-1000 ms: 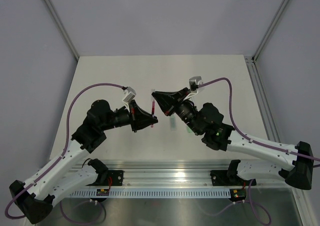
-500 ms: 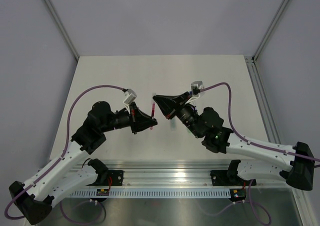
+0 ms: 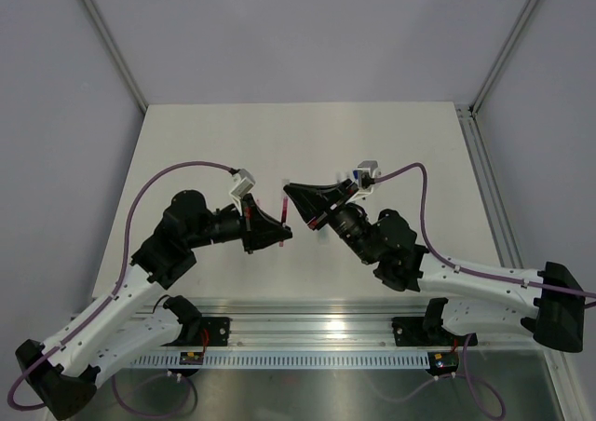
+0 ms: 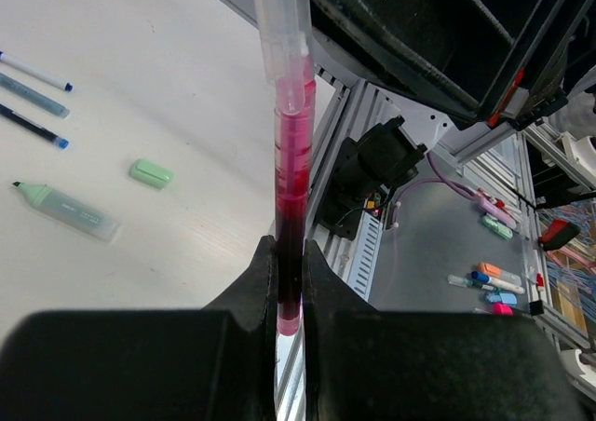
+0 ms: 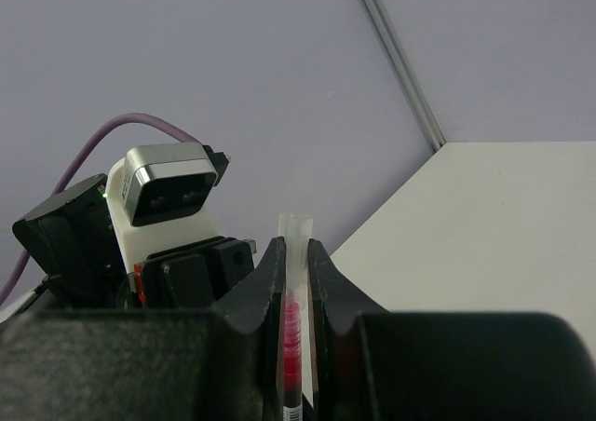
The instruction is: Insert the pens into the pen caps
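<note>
Pen (image 4: 291, 197): slim red cylinder; cap (image 4: 277, 20): translucent tube.

My left arm (image 3: 102, 311) and right arm (image 3: 477, 275) wear white shells between black joints and bases. A purple cable (image 3: 177, 168) loops along each (a green light (image 5: 101, 189) glows by the left wrist), and I see the left's silver-faced wrist camera (image 5: 168, 193).
</note>
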